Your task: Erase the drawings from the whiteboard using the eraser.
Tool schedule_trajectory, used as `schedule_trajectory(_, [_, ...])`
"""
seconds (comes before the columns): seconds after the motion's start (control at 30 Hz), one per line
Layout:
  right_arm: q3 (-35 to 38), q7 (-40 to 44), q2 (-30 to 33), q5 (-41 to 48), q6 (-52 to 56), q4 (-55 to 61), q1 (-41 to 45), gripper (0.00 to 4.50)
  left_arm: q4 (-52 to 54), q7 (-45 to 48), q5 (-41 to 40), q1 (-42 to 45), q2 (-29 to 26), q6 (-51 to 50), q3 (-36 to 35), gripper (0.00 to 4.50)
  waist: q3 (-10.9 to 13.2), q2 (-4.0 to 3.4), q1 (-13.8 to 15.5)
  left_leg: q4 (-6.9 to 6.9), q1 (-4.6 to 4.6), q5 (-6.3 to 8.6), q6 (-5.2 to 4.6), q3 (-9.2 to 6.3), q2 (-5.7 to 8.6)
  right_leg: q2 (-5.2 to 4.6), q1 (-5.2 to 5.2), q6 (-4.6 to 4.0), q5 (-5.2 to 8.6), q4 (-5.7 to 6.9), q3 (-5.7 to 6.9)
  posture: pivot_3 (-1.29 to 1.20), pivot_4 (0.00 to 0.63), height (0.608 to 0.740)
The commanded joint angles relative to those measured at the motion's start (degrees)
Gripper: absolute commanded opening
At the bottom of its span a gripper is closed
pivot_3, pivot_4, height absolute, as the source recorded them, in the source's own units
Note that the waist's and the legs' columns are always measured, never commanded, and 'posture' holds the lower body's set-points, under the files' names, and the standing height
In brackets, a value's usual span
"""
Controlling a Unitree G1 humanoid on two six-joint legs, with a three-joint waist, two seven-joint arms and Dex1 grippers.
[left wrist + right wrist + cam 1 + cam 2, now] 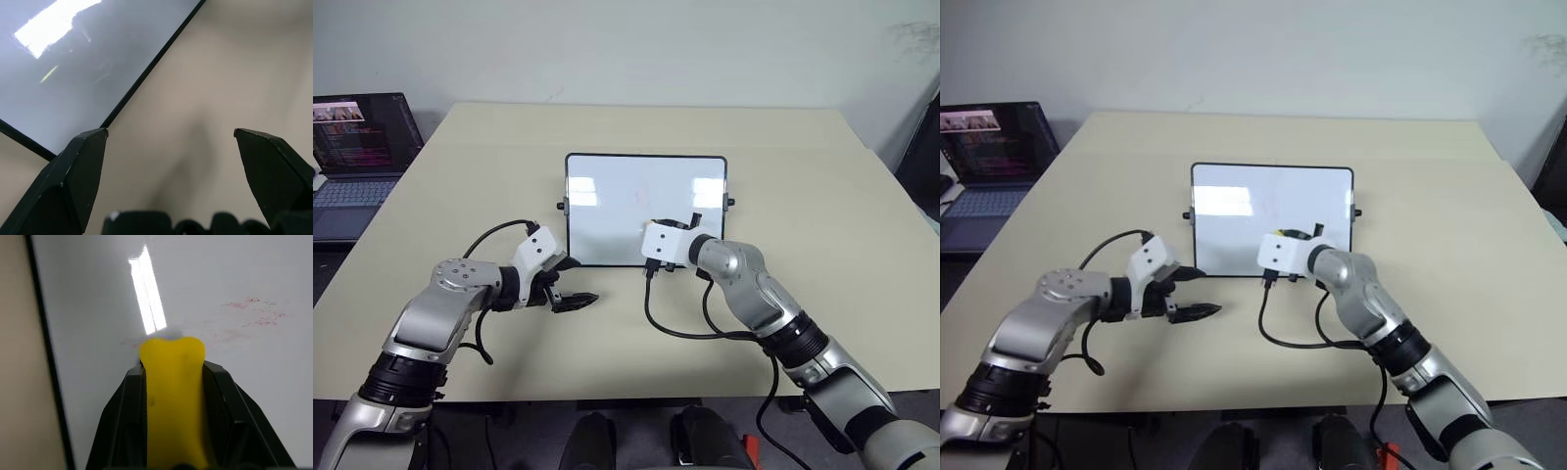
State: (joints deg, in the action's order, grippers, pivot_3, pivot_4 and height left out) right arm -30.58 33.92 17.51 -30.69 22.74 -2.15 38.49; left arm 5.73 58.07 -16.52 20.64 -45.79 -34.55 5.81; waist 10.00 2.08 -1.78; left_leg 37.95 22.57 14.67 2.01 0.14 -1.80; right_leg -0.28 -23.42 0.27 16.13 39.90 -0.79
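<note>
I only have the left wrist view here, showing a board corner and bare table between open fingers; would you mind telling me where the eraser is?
Observer: The eraser is clamped in the right gripper, over the whiteboard.
Operator: Thank you. Is the board clean yet?
Observer: No, faint red smudges of the drawings remain ahead of the eraser.
Operator: And where is my left gripper relative to the board?
Observer: The left gripper hangs open over the table, just off the board's near left corner, holding nothing.

No legible text, faint red smears on whiteboard (234, 279) unreadable, lines on laptop screen (362, 132) too small to read
</note>
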Motion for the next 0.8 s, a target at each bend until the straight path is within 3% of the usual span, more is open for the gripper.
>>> schedule_trajectory(0.03, [1.4,-3.0,-0.3,-1.7,1.0,-2.2,0.2,1.19,1.1,0.1,0.1,0.9,0.0,0.8,-0.3,4.50,0.0,0.00,0.0,0.00,-0.02,0.00,0.00,0.01,0.00,0.00,0.00,0.00,0.00,0.01,-0.01,0.00,0.150,0.740])
schedule_trajectory(0.13, [3.3,-6.8,-0.9,-1.9,-0.3,-3.4,2.4,1.19,1.2,0.2,0.1,0.9,0.0,0.7,-0.3,4.50,0.0,-0.01,0.0,0.00,-0.04,-0.01,0.00,0.01,0.00,0.00,0.01,0.00,0.00,0.01,-0.01,0.00,0.150,0.740])
schedule_trajectory(0.37, [-1.1,3.5,1.9,-0.5,3.1,-1.5,-1.2,1.19,1.6,0.1,-0.1,0.6,0.0,0.6,-0.4,4.50,0.0,0.02,0.1,-0.01,-0.02,-0.01,-0.01,0.00,0.00,0.01,0.04,-0.01,0.00,-0.07,0.00,0.00,0.150,0.740])
schedule_trajectory(0.6, [3.9,-6.2,0.1,-1.6,-0.1,-3.6,2.9,1.19,1.5,0.1,-0.1,0.7,0.1,0.5,-0.2,4.50,0.0,0.02,0.0,-0.01,-0.12,-0.04,-0.04,0.00,-0.02,0.01,0.09,0.09,0.05,-0.04,-0.02,0.00,0.150,0.740])
schedule_trajectory(0.8, [1.3,-1.0,1.2,-0.6,1.2,-3.0,0.8,1.19,1.5,0.2,-0.1,0.7,0.1,0.5,-0.2,4.50,0.0,0.02,0.0,-0.05,-0.09,-0.05,-0.05,0.02,-0.03,0.02,0.09,-0.03,-0.01,-0.13,-0.02,0.00,0.150,0.740])
